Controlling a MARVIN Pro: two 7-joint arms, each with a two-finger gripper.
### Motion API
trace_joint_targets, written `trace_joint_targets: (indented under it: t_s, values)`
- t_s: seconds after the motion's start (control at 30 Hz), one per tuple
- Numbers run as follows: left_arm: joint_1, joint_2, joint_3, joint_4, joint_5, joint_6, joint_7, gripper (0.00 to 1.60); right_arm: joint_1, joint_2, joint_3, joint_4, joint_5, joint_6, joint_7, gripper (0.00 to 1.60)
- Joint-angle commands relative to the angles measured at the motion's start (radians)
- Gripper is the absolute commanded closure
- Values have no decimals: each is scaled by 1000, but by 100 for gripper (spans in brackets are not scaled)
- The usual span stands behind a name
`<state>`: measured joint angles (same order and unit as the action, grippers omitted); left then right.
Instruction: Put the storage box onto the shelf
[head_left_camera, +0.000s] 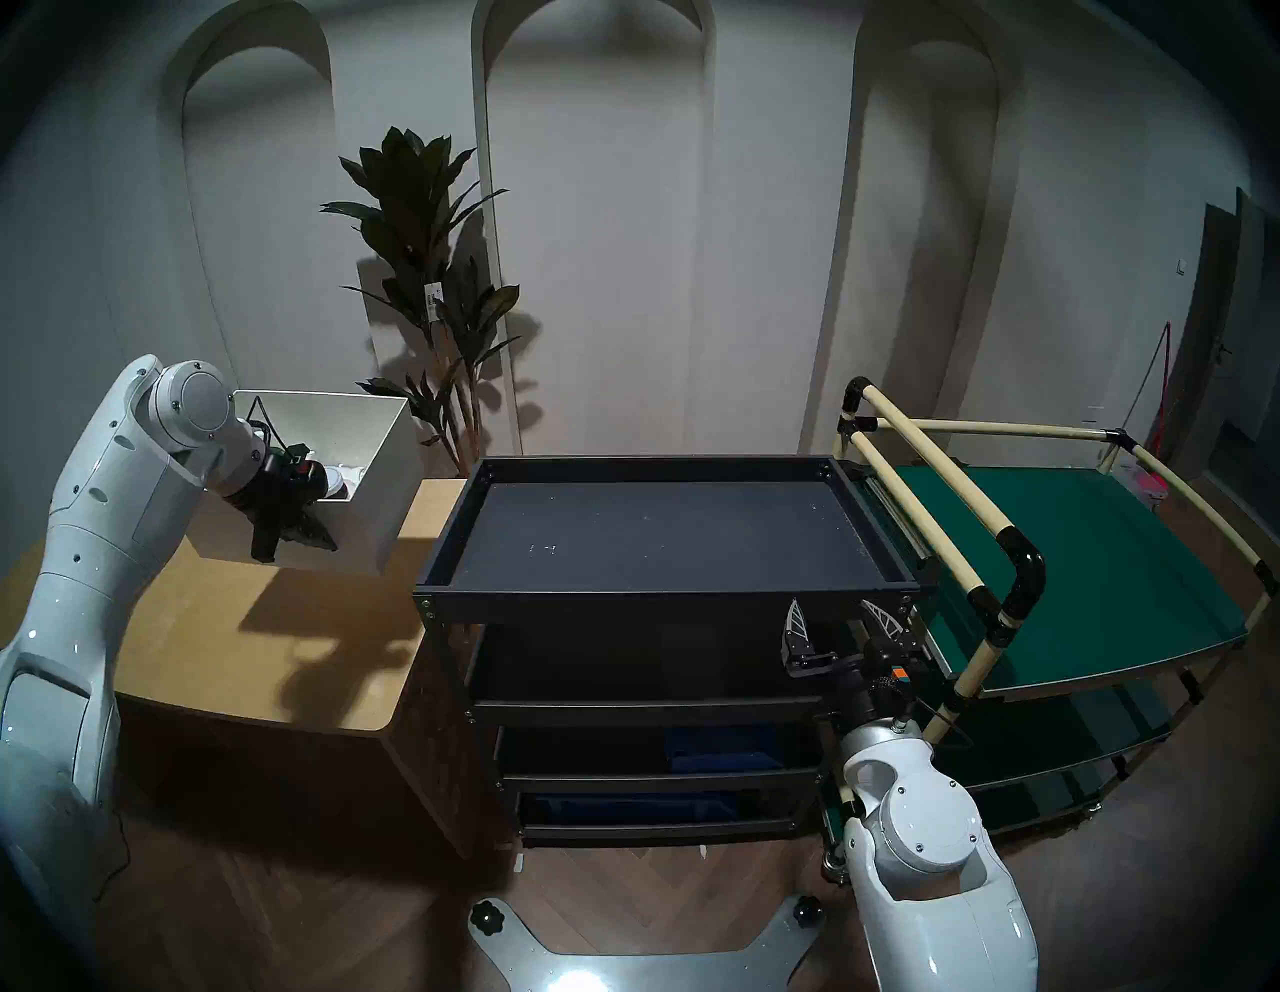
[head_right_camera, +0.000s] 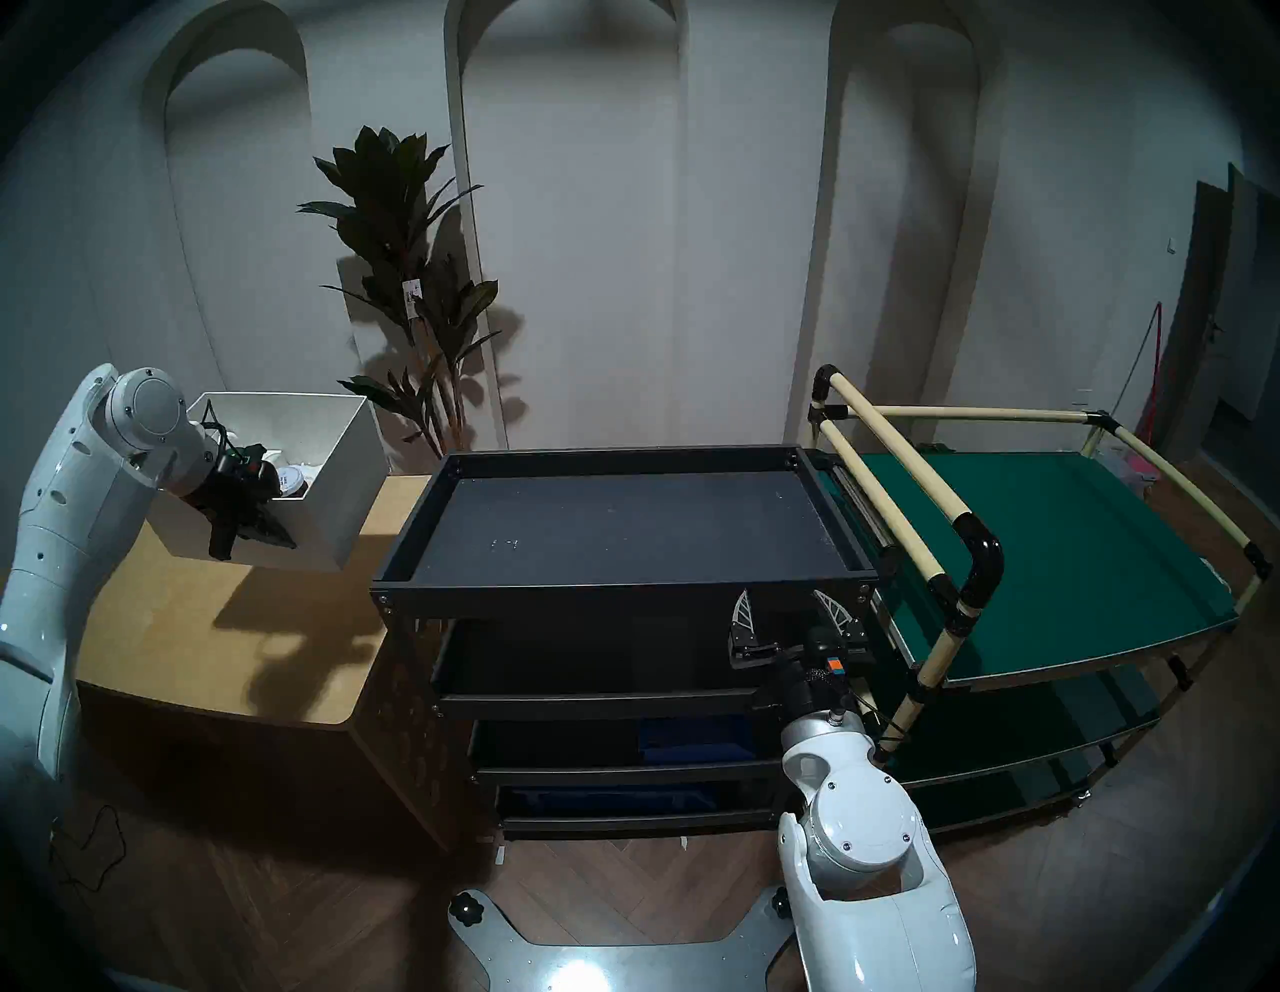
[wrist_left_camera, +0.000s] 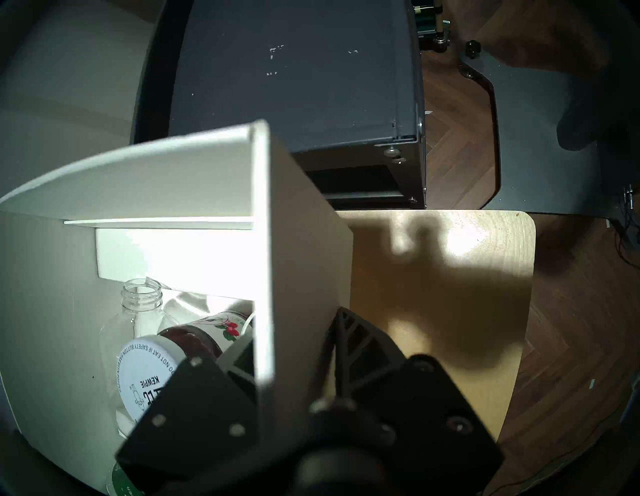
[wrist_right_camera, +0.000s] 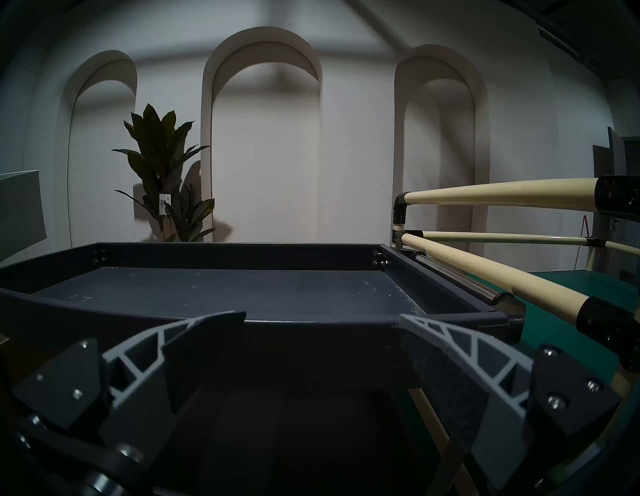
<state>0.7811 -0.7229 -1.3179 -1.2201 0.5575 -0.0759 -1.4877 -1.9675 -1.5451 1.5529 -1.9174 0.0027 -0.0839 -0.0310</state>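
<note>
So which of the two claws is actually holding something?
The left gripper: it's clamped on the near wall of the white box, lifted off the wooden table. The right gripper hangs open and empty by the black shelf.

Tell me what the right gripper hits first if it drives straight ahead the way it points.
Probably the front rim of the black metal shelf's top tray: the open right gripper points level at it, fingers apart just short of that rim. Depth is hard to judge; it could slip just under.
</note>
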Motion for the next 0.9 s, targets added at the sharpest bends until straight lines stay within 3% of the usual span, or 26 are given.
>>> trace_joint_targets:
  t_s: [0.0,0.2,0.3,0.33,0.87]
  values:
    - [-97,-6,-30,-45,0,-3,4,160,6,-1,0,-27,0,-9,0,0]
    - [-123,-31,-23,-57,1,-2,4,160,6,0,0,-28,0,-9,0,0]
    - [-188,-63,-4,-50,1,2,4,160,6,0,0,-29,0,-9,0,0]
    - [-147,-68,-13,-63,-1,2,4,160,6,0,0,-29,0,-9,0,0]
    - [-217,-198,16,-70,-42,34,4,160,6,0,0,-36,0,-10,0,0]
